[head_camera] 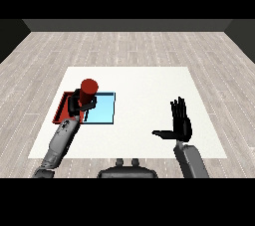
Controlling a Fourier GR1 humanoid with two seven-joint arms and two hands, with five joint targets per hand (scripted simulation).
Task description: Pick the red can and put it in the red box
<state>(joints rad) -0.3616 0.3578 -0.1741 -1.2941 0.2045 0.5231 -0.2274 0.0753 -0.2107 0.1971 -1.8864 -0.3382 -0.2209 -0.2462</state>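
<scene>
- The left hand (78,101) is curled round the upright red cylindrical can (88,90), held over the seam where the two trays meet, near the white table's (144,85) left edge.
- The shallow red tray (62,110) is mostly hidden behind that hand and its grey forearm (62,140).
- The light blue tray (103,109) lies just beside it, its left edge covered.
- The right hand (181,123) hangs over the table's right part, fingers straight, thumb out, holding nothing.
</scene>
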